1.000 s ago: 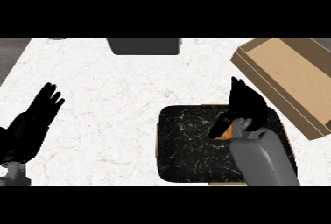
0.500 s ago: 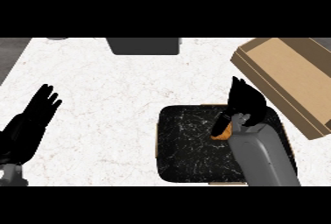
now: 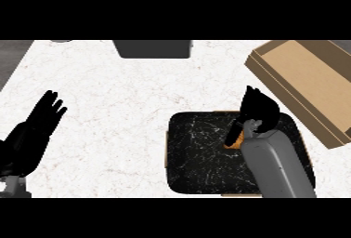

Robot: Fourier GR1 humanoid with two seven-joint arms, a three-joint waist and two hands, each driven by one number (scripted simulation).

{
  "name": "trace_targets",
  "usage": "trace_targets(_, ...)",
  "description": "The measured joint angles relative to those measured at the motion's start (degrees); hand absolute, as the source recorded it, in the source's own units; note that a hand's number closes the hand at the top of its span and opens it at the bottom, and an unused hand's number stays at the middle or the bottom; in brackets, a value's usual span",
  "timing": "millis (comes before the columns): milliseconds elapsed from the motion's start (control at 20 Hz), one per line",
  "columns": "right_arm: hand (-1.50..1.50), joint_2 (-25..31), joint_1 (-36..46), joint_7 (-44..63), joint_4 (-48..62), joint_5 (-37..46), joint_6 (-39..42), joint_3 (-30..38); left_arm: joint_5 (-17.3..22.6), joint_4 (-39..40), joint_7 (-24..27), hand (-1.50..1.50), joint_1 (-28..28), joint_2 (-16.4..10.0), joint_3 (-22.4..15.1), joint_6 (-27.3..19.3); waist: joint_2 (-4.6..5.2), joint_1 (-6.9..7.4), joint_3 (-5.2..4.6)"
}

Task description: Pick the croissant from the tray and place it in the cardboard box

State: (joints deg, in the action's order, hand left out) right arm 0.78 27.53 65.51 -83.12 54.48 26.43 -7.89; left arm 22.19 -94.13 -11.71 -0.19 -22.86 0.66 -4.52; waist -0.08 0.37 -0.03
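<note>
The croissant shows only as an orange sliver in the black tray, near its middle. My right hand lies over it, fingers stretched away past the tray's far rim, and the thumb runs along the croissant's left side. Hand and grey forearm hide most of the croissant. The open cardboard box sits at the upper right, just beyond the hand. My left hand rests open at the left edge, fingers up.
A dark grey rectangular object sits at the counter's far edge, centre. White marble counter stretches between the left hand and the tray. The box's near corner lies just beyond the tray's right side.
The right hand has stayed over the croissant with hardly any shift. The left hand has drifted slightly left and down.
</note>
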Motion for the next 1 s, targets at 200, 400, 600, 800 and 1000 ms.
trace_targets(200,-1.5,-0.1,0.6,-0.4,2.2,0.3,0.0,1.0,0.2,0.1,-0.7,0.0,-0.7,0.0,0.7,0.6,0.02,-0.01,-0.01)
trace_targets(400,-1.5,0.0,0.1,0.1,2.8,0.0,-0.5,0.1,-0.3,0.4,-0.5,0.0,-0.6,0.0,1.2,1.2,0.02,-0.05,0.01)
trace_targets(600,-1.5,-0.1,0.0,-0.7,5.9,0.3,-1.1,0.6,-0.6,-0.3,-1.5,0.0,-0.5,0.2,1.4,1.2,0.05,0.01,0.01)
trace_targets(800,-1.5,-0.1,-0.6,-1.0,6.7,0.1,-1.3,0.9,-1.2,-1.0,-1.4,0.0,0.1,1.1,1.4,1.3,0.03,-0.06,0.01)
trace_targets(1000,-1.5,0.0,-1.1,-1.4,7.2,-0.2,-1.4,1.2,-2.0,2.2,0.0,0.0,-1.6,1.7,2.1,1.8,0.07,-0.29,0.01)
